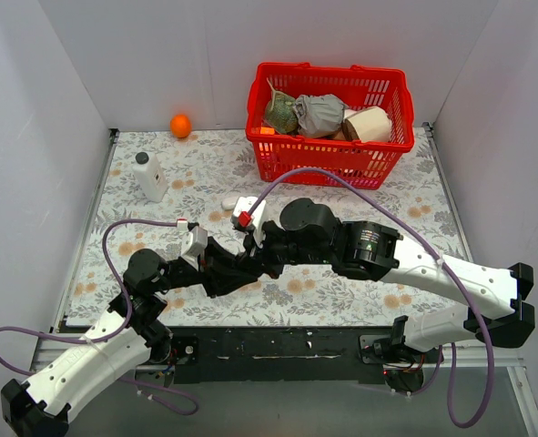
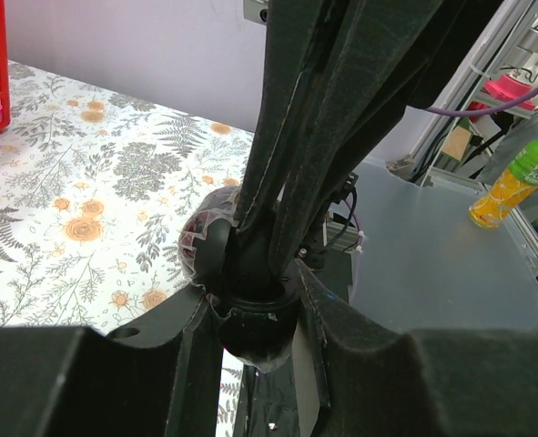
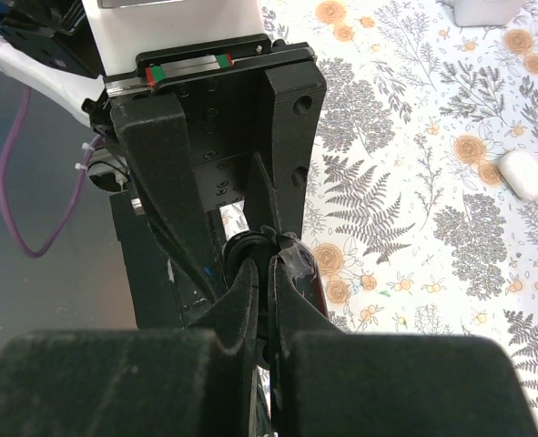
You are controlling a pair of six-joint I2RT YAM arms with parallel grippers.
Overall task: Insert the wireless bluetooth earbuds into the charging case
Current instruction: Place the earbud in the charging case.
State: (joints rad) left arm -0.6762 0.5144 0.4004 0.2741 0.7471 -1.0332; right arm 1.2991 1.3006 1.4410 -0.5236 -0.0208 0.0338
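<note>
White walls, floral cloth; left fingers clamped on black case, right fingers pinched together.

table cover: matt printed floral sheet. basket: red moulded plastic lattice, slight sheen. left gripper and right gripper: matt black plastic, faintly grained. dark case in the left gripper: glossy, smooth. white case: smooth satin plastic.

One glossy black pebble-shaped charging case, clamped in the left pincer above the floral tabletop, lid seemingly swung open. One tiny glossy black earbud, nipped between the right pincer tips, right at the case's mouth.
</note>
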